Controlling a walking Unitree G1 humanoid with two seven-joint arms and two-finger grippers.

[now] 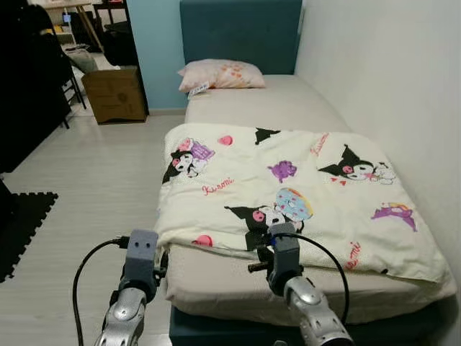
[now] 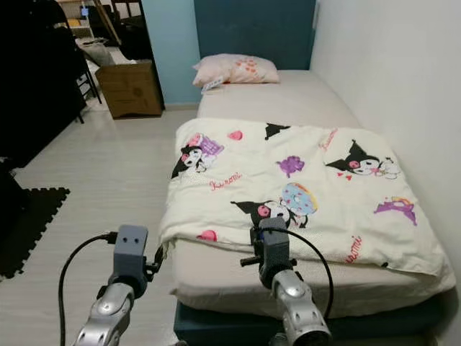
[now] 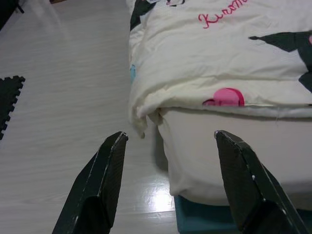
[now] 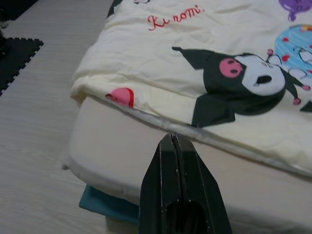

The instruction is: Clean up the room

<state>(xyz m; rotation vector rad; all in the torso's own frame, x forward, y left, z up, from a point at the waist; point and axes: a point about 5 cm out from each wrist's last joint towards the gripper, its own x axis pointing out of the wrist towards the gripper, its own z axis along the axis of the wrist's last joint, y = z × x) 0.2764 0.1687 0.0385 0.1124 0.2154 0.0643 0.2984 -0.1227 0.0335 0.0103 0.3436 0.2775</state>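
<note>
1. Two grippers hang at the foot of the bed (image 1: 302, 108), both raised toward the near hem of the blanket (image 1: 288, 187).
2. Left gripper (image 3: 168, 146): fingers spread wide, nothing between them, aimed at the blanket's near left corner, which droops over the mattress (image 3: 229, 146) edge. That spread looks like readiness to take the corner.
3. Right gripper (image 4: 174, 141): fingers pressed together, tips just short of the hem and not visibly pinching cloth. It would have to part them before gripping.
4. Blanket: cream with cartoon prints, lying over the lower half of the bed, slightly skewed, with bare mattress beyond it up to the pillow (image 1: 220, 74) at the headboard.
5. Judgement: making the bed is probably the step in hand; taking two points of the hem would let the blanket be pulled straight.
6. Farther off, a box (image 1: 115, 94) stands on the floor (image 1: 94, 187), and a black mat (image 1: 21, 223) lies at the left.
</note>
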